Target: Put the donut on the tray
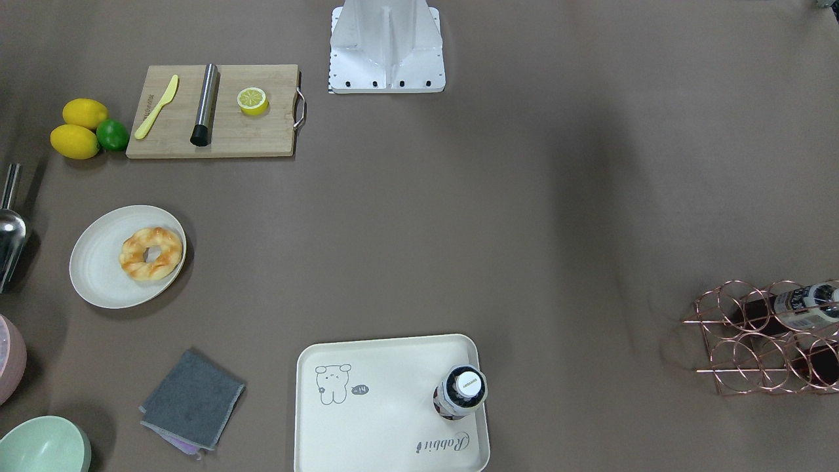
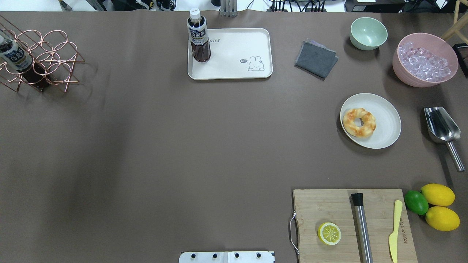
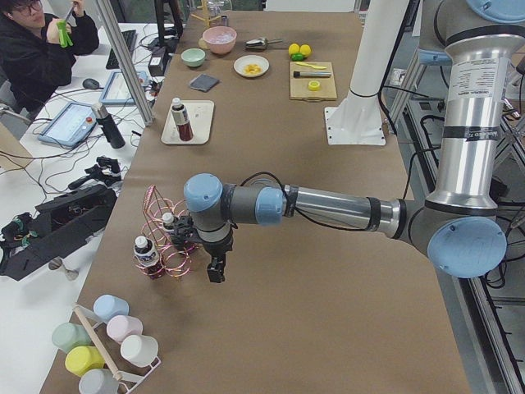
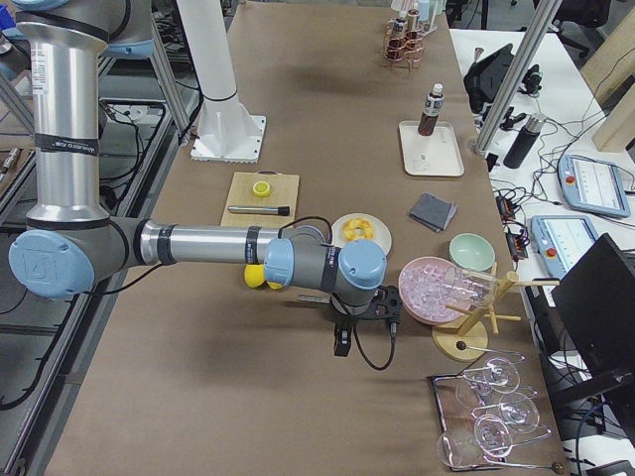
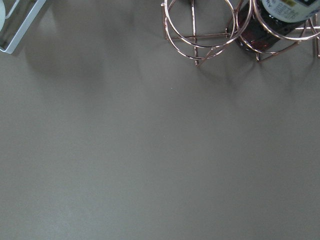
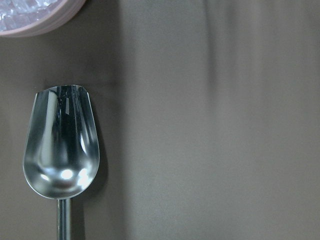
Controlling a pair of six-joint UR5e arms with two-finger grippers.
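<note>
My R gripper (image 4: 340, 347) hangs over scoop (image 6: 61, 145); can't tell if jaws are apart or together. Just to its left, donut (image 2: 359, 122) on plate (image 2: 387, 120), so R arm's prob nearest for the pick. The tray (image 2: 234, 51) is well off fwd-left, bottle (image 2: 199, 40) hogging one end.

Donut (image 1: 151, 254): twisted ring pastry, golden-brown with pale yellow folds and an open centre hole. Whole, lying flat. Rests on a round off-white plate (image 1: 98, 262), off-centre, toward the plate's edge nearer the middle of the desk (image 1: 459, 229). Robot's right side; well apart from the Tray

Tray (image 1: 387, 419): large cream rectangle, rounded corners, raised rim, with a grey animal drawing and "Rabbit" script printed inside. Flat at the desk's edge far from the robot, about mid-width. One upright bottle (image 1: 461, 392) stands in it near the short side on the robot's left
</note>
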